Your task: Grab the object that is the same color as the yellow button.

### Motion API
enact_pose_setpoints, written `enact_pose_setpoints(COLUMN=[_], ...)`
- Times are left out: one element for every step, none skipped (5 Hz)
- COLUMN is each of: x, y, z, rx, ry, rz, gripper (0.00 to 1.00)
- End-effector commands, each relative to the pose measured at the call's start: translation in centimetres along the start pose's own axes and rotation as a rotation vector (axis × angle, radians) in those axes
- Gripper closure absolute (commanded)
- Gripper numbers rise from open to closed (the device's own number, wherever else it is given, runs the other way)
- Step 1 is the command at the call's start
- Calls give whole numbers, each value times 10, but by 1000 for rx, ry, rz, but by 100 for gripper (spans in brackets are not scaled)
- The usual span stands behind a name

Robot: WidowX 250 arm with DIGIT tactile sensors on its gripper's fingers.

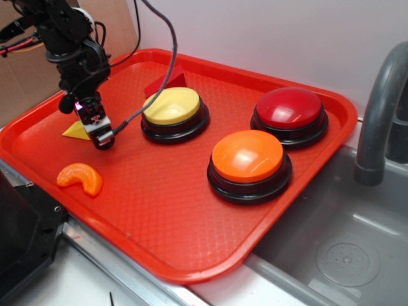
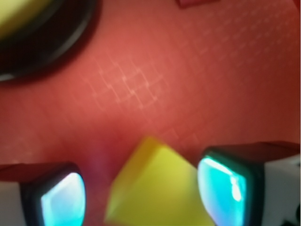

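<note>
I see gripper jaws released, straddling yellow wedge, left of yellow button on tray.

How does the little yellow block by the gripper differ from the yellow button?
The yellow wedge block is small and angular; the yellow button is much larger, a round dome. The block is one solid colour; the button sits on a black base. The block lies between the gripper fingers; the button stands free of them. Both are yellow and rest on the red tray.

Glossy plastic buttons — textured plastic tray
</note>
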State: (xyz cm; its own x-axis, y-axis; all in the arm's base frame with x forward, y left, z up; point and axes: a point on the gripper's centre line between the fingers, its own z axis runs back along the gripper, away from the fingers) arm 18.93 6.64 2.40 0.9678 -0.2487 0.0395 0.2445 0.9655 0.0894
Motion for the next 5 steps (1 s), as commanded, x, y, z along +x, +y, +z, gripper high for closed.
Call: enact_pose_setpoints(x=[-7,-13,-12,-4,-6], y=[22,26,25,23,23], z=[-1,2,19,62,91], rx=[-2,1,18,-15,-20], ry=[24,4,6,-71,-109], rz=[37,102,181,278,458], gripper=[0,100,100,0,0])
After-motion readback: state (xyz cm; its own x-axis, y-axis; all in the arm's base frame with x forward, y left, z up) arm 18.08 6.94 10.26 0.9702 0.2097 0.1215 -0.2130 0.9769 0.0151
